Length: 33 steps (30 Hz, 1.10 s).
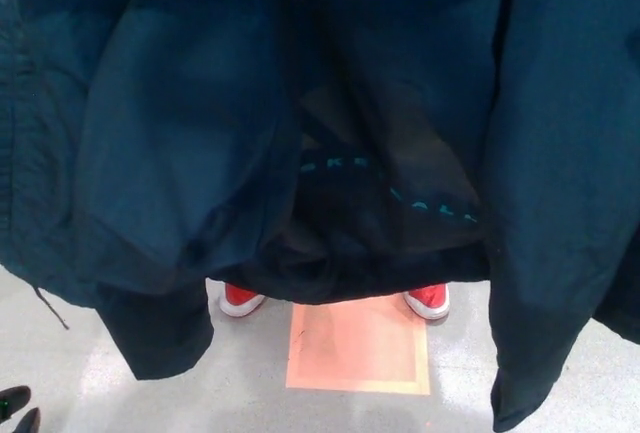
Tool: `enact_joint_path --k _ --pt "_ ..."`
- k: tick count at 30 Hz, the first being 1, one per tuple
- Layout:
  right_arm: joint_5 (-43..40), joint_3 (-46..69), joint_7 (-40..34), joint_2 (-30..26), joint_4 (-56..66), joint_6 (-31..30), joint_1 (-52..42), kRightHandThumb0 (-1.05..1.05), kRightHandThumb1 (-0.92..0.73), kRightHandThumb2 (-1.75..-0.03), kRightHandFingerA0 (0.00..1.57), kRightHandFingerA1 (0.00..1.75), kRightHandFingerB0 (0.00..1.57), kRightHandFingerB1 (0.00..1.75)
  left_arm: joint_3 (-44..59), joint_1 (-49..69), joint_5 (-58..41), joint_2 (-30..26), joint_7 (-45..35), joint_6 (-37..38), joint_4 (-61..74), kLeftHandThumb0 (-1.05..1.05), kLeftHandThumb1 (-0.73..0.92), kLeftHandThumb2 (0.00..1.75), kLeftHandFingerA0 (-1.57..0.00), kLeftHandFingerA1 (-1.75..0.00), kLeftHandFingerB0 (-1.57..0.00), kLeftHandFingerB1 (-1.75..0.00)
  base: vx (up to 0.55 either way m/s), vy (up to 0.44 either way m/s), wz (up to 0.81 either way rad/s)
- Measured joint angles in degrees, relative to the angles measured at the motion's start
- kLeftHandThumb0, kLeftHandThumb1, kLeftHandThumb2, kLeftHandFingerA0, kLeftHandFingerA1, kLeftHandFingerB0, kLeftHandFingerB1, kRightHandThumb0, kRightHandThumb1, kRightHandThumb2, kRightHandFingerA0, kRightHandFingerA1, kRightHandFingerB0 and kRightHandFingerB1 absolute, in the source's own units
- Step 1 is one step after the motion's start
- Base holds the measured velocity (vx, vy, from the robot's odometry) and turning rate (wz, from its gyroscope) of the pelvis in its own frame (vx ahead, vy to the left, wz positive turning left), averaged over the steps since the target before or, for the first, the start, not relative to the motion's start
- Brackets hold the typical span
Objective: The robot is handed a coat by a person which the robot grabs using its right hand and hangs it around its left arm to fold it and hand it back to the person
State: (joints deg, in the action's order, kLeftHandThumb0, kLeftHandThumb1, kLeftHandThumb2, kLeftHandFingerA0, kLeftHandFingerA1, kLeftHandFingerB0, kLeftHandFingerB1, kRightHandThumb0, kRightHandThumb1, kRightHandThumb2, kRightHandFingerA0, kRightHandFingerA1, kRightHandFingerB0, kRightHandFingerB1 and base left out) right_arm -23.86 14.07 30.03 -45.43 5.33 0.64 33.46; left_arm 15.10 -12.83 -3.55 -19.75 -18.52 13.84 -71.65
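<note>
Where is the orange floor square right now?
Head view, bottom centre: the orange square lies on the grey floor just below the coat hem, with the red shoes at its far corners.

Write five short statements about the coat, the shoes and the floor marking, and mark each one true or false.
1. The dark teal coat fills most of the head view. True.
2. The shoes showing under its lower edge are blue. False: the shoes are red.
3. An orange square marks the floor by those shoes. True.
4. A line of light teal stitching shows on the coat's darker inner part. True.
5. The coat lies spread flat on the floor. False: it hangs, and the grey floor shows below its lower edge.
</note>
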Motion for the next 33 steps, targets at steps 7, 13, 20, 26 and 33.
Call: enact_joint_path --k 7,13,20,26,33 --pt "0.3 -5.9 3.1 -0.6 -0.3 -3.6 15.5 -0.42 -0.32 -0.98 0.00 0.51 0.01 0.52 0.1 -1.1 -0.1 0.0 -0.5 0.0 0.1 -0.58 0.87 0.66 -0.21 -0.33 -0.18 -0.31 0.00 0.000 0.00" --pt "1.6 -12.4 6.4 -0.6 -1.2 -6.8 27.0 -0.93 -0.59 -0.98 0.04 0.38 0.01 0.20 0.4 -1.6 -0.2 0.0 -0.9 0.0 0.3 -0.30 0.58 1.10 -0.07 -0.50 -0.07 -0.50 0.00 0.000 0.00" --pt "5.0 -24.1 12.3 -0.6 -4.5 -11.8 42.6 -0.85 -0.58 -0.92 0.08 0.40 0.05 0.21 2.1 -2.3 -1.0 0.0 -2.0 0.0 0.9 -0.61 0.83 0.64 -0.29 -0.35 -0.26 -0.34 0.00 0.000 0.00" --pt "8.5 -33.3 18.5 -0.2 -9.8 -15.0 53.4 -0.88 -0.59 -0.97 0.07 0.40 0.11 0.25 3.4 -2.4 -2.0 0.0 -2.8 -0.1 1.6 -0.61 0.83 0.65 -0.34 -0.37 -0.29 -0.35 0.00 0.000 0.00" --pt "11.0 -39.9 25.1 1.1 -15.2 -18.9 62.4 -0.91 -0.58 -0.95 0.07 0.32 0.11 0.10 4.2 -2.5 -2.4 0.0 -3.7 -0.3 1.9 -0.61 0.84 0.65 -0.32 -0.37 -0.30 -0.35 0.00 0.000 0.00"
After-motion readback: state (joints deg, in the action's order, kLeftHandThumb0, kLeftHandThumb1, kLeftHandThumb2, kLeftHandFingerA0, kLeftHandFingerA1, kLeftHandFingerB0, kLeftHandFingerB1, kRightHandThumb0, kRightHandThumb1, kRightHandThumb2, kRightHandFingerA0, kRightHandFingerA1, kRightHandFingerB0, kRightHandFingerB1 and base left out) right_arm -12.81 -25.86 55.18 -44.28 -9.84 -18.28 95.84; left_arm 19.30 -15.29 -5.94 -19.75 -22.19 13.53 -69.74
